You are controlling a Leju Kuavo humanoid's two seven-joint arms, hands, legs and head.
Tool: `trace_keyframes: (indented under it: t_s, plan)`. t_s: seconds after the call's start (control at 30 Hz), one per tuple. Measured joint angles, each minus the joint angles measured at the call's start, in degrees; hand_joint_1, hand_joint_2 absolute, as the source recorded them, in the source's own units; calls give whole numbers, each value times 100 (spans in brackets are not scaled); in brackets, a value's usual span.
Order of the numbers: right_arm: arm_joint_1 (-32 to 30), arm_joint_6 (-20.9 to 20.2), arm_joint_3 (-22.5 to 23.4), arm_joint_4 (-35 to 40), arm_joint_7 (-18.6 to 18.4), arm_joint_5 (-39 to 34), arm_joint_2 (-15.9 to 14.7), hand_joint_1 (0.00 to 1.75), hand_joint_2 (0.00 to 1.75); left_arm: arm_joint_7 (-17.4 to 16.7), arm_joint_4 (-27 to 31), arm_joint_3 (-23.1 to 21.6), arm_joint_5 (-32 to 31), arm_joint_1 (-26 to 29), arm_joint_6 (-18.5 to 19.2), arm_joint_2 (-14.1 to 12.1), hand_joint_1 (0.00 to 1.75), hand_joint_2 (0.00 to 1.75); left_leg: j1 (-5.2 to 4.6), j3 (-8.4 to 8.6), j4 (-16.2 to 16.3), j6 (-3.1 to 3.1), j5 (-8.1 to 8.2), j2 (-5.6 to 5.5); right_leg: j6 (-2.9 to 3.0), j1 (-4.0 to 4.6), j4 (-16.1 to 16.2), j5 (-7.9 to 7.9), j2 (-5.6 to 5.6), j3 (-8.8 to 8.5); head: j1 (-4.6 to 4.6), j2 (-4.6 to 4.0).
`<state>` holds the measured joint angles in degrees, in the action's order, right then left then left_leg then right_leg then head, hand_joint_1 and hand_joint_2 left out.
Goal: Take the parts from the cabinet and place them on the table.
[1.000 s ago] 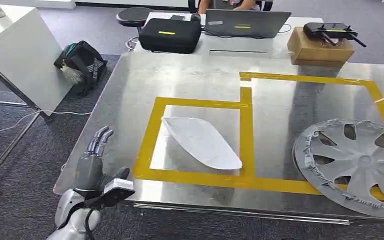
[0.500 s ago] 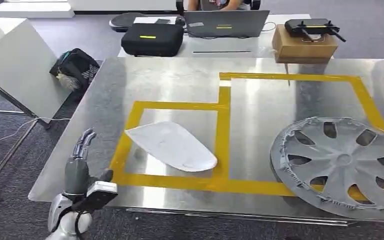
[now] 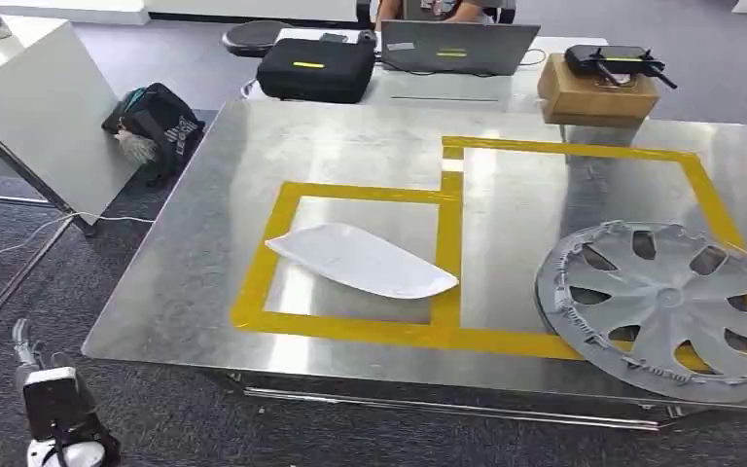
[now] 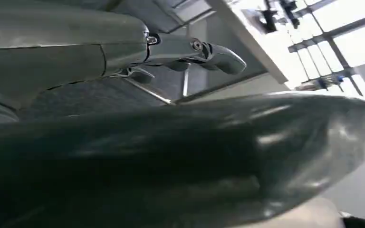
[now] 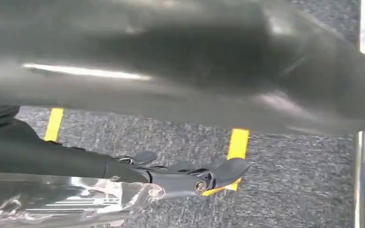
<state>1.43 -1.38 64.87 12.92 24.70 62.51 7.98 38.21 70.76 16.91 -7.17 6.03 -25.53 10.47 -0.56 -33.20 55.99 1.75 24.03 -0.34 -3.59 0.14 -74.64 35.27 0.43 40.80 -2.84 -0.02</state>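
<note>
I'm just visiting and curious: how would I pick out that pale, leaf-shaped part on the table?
Start at the shiny metal table and its yellow tape outlines. Inside the smaller, left outline lies the white part: flat, smooth and pointed at both ends, unlike the round grey spoked wheel cover to the right.

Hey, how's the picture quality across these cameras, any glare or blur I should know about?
Head view: sharp, with soft glare on the metal table; white part and hubcap read clearly. Left wrist view: the fingers are fairly clear, the large dark shape in front is blurred, the windows behind blown out. Right wrist view: the large dark shape at the top is blurred, the fingers and carpet fairly sharp.
</note>
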Motion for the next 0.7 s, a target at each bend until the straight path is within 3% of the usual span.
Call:
trace_keyframes:
  t_s: [0.03, 0.07, 0.13, 0.17, 0.2, 0.23, 0.3, 0.33, 0.37, 0.4, 0.47, 0.5, 0.53, 0.57, 0.6, 0.63, 0.67, 0.7]
  plan:
    - [3, 2, 13, 0, 0, 9, 0, 0, 0, 0, -62, 100, 0, 5, -4, 4, 0, 0, 1, -69, 1, -14, -56, -25, -12, -3, -149, 0, 0, -24, 4, 0]
    - [2, 4, 18, 0, 0, 11, 0, 0, 0, 0, -117, 187, 0, 0, -15, 11, 0, 0, 2, -131, 2, -26, -106, -50, -14, -7, -39, -128, 1, -171, 2, 0]
    - [2, 11, 20, 0, 0, 15, 0, 0, 0, 0, -230, 337, 0, -5, -37, 15, 0, 0, 9, -242, 4, -65, -208, -133, 4, -13, 791, -533, 26, -794, 4, 0]
    - [12, 13, 22, 0, 0, 22, 0, 0, 0, 0, -278, 381, -13, -13, -63, 20, 0, 0, 14, -289, 14, -97, -265, -183, 21, -25, 1372, -586, 155, -1209, 2, 0]
    - [26, 13, 24, 0, 0, 29, 0, 0, 0, 2, -321, 424, -39, -29, -102, 20, 0, 0, -6, -349, 20, -134, -312, -225, 52, -31, 1786, -414, 374, -1521, 2, 0]
    - [24, 11, 26, 0, -2, 29, 7, 0, 0, 2, -361, 449, -64, -59, -114, 20, 0, 0, -3, -349, 21, -154, -378, -276, 90, -29, 1802, -442, 352, -1487, 28, 2]
    - [19, 9, 46, 0, -7, 31, 11, 0, 0, 2, -468, 508, -83, -85, -136, 17, 0, 0, 22, -368, -18, -223, -490, -374, 143, 6, 1792, -469, 257, -1386, -2, 2]
    - [20, 4, 64, 0, -9, 35, 11, 0, 0, 2, -552, 560, -90, -83, -149, 5, 0, 0, 15, -384, -25, -269, -546, -441, 207, -11, 1815, -522, 188, -1357, -7, 2]
    - [33, -9, 72, 0, -13, 46, 26, 0, 0, 2, -660, 623, -70, -88, -144, -5, 0, 0, 20, -423, 25, -293, -404, -326, 282, -36, 1834, -585, 100, -1321, -9, 2]
    - [45, -9, 83, 0, -13, 48, 26, 0, 0, 2, -780, 674, -31, -109, -112, -4, 0, 0, 23, -491, 216, -335, -96, -183, 334, -34, 1839, -636, 62, -1270, 54, 2]
    - [35, 0, 112, 0, -13, 66, 26, 0, 0, 2, -998, 772, 0, -187, -70, -9, 0, 0, 55, -745, 1067, -406, 581, -61, 353, -31, 1835, -748, -81, -1191, 72, 2]
    - [30, 18, 118, 0, -13, 68, 26, 0, 0, 2, -1122, 825, 2, -214, -55, -11, 0, 0, 74, -857, 1541, -439, 803, -41, 351, -31, 1827, -817, -162, -1098, 70, 2]
    - [29, 26, 123, 0, -11, 68, 26, 0, 0, 2, -1276, 896, 11, -249, -44, -26, 0, 0, 93, -875, 1800, -464, 816, -37, 342, -32, 1823, -876, -229, -1017, 72, 2]
    - [30, 33, 125, 0, -7, 79, 26, 0, 0, 2, -1560, 989, 26, -313, -20, -57, 0, 0, 112, -776, 1809, -482, 681, -30, 329, -35, 1821, -929, -305, -940, 70, 2]
    - [35, 31, 127, 0, -7, 85, 28, 0, 0, 2, -1807, 1102, 28, -350, 15, -90, 0, 0, 130, -564, 1582, -493, 484, -7, 315, -37, 1817, -978, -374, -865, 72, 2]
    - [41, 29, 133, 0, -9, 96, 31, 0, 0, 2, -1958, 1196, 26, -358, 48, -109, 0, 0, 141, -248, 1164, -497, 303, 47, 292, -44, 1809, -1018, -423, -803, 70, 0]
    - [43, 26, 142, 0, -13, 96, 37, 0, 0, 2, -2084, 1273, 26, -373, 63, -131, 0, 0, 142, 131, 638, -501, 214, 180, 262, -48, 1795, -1050, -474, -765, 72, 0]
    - [41, 26, 155, 0, -15, 98, 35, 0, 0, 2, -2200, 1314, 24, -405, 74, -138, 0, 0, 134, 506, 160, -502, 280, 443, 224, -18, 1784, -1075, -528, -746, 81, 2]
